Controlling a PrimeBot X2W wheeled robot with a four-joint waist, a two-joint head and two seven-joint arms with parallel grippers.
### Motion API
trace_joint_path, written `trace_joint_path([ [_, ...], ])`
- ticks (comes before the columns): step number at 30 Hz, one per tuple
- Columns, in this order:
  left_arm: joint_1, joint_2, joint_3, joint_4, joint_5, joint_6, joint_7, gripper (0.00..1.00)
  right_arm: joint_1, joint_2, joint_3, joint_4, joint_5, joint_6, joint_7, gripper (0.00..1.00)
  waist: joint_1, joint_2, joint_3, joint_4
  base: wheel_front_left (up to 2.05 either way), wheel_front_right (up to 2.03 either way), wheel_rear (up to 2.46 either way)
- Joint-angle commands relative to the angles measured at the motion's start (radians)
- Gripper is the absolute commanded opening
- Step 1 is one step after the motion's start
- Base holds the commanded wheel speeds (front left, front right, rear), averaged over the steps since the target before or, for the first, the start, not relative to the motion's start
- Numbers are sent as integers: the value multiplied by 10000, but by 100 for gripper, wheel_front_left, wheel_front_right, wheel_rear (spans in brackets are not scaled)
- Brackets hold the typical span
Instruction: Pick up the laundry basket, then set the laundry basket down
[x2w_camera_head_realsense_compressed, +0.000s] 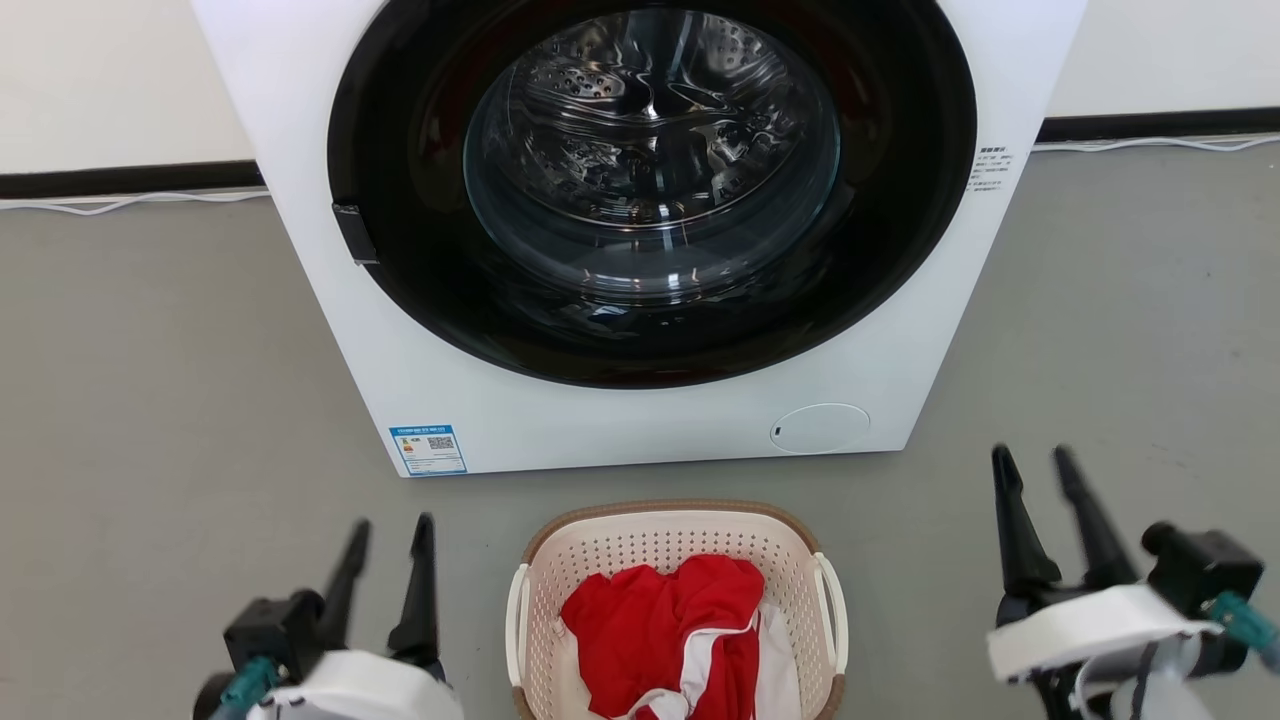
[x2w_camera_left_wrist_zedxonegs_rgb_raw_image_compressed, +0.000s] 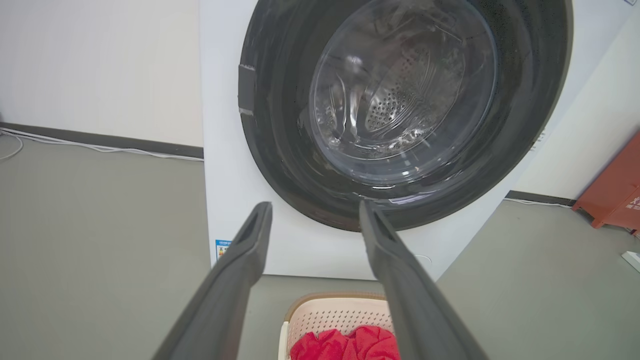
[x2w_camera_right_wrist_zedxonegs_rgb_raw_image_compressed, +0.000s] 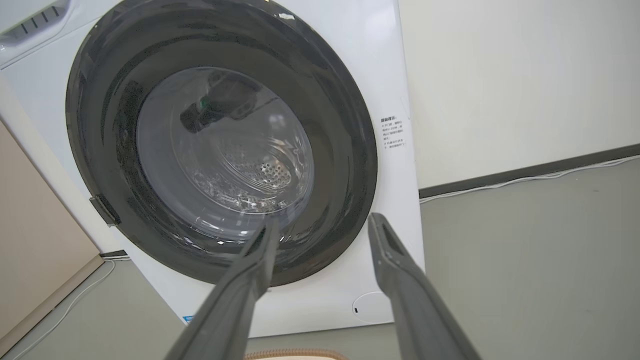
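Note:
The laundry basket (x2w_camera_head_realsense_compressed: 668, 530), cream-white and perforated with a brown rim and white loop handles, stands on the floor in front of the washing machine, holding red and white clothes (x2w_camera_head_realsense_compressed: 665, 630). My left gripper (x2w_camera_head_realsense_compressed: 392, 535) is open to the basket's left, apart from it. Open too, my right gripper (x2w_camera_head_realsense_compressed: 1033, 465) is further off on the basket's right. In the left wrist view the basket (x2w_camera_left_wrist_zedxonegs_rgb_raw_image_compressed: 330, 317) lies low between the two fingers of the left gripper (x2w_camera_left_wrist_zedxonegs_rgb_raw_image_compressed: 315, 206). The right wrist view has the basket rim (x2w_camera_right_wrist_zedxonegs_rgb_raw_image_compressed: 295, 354) at the bottom edge below the right gripper (x2w_camera_right_wrist_zedxonegs_rgb_raw_image_compressed: 322, 220).
A white front-loading washing machine (x2w_camera_head_realsense_compressed: 640, 400) with a shut, dark-ringed glass door (x2w_camera_head_realsense_compressed: 650, 170) stands right behind the basket. Grey floor (x2w_camera_head_realsense_compressed: 160, 400) spreads on both sides. A white cable (x2w_camera_head_realsense_compressed: 120, 203) runs along the wall's dark baseboard. An orange-red object (x2w_camera_left_wrist_zedxonegs_rgb_raw_image_compressed: 617, 185) is at the far right.

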Motion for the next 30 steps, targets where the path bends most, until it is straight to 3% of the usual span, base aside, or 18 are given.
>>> trace_joint_path([
  [1,1,-9,9,59,-21,-3,8,0,0,16,4,37,16,-4,9,0,0,0,-1,1,0,0,0],
  [9,11,-41,117,284,-730,-45,230,0,102,123,-43,180,683,-2,223,0,23,0,-40,16,0,0,0],
  [14,-12,-36,169,262,-1265,-79,363,0,107,150,-83,145,1191,1,364,0,2,0,-32,28,0,0,0],
  [30,-118,-19,373,208,-2966,-189,822,0,105,233,-219,34,2818,10,820,0,0,0,-64,64,0,0,0],
])
